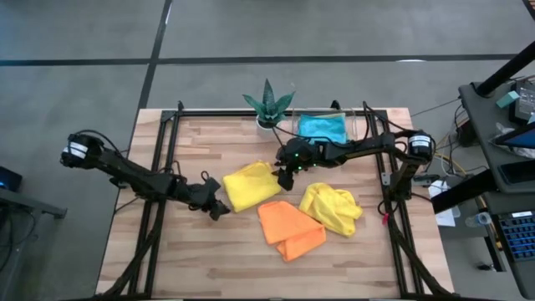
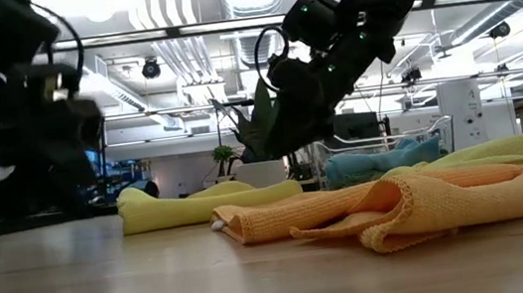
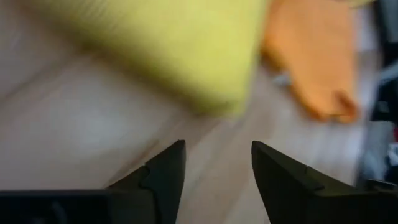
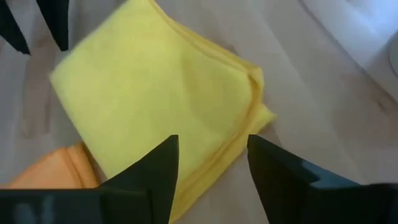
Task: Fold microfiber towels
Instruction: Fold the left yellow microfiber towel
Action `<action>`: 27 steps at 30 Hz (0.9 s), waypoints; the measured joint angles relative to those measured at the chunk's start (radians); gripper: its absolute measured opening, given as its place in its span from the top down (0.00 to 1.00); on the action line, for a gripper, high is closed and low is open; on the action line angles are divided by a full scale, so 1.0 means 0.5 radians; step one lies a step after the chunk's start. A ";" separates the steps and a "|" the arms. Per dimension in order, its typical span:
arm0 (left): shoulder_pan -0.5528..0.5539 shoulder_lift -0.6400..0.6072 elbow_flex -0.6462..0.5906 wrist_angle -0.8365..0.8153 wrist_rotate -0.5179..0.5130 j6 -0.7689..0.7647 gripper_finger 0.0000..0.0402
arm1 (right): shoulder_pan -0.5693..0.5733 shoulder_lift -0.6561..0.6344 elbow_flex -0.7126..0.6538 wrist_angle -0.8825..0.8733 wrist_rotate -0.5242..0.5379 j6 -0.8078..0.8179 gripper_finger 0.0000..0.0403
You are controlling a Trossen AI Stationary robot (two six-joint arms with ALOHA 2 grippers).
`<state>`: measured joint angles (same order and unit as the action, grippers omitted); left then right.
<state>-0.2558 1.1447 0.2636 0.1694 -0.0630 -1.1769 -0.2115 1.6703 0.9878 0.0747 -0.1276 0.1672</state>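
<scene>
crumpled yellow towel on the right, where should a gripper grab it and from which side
Judging from the high view, take the crumpled yellow towel at its loose corner pointing toward the table's right edge, coming from above on that side. It lies bunched, not flat, so raised folds there give the fingers something to pinch. Its left side sits close to the orange towel, so a grab there risks catching both.
</scene>
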 joint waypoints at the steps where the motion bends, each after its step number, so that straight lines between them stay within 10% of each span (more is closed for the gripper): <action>1: 0.001 -0.035 0.010 0.013 -0.008 0.064 0.59 | 0.001 0.000 0.000 0.021 -0.001 -0.013 0.56; 11: 0.001 0.075 0.144 0.195 -0.446 1.054 0.86 | 0.002 0.001 0.000 0.189 0.002 -0.144 0.65; 27: 0.096 0.539 0.144 0.226 -0.784 1.041 1.00 | 0.105 0.352 0.008 0.611 -0.005 -0.259 0.90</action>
<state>-0.2077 1.4142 0.3355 0.2823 -0.4549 -0.6565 -0.1593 1.8461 0.9920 0.3799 -0.1303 0.0377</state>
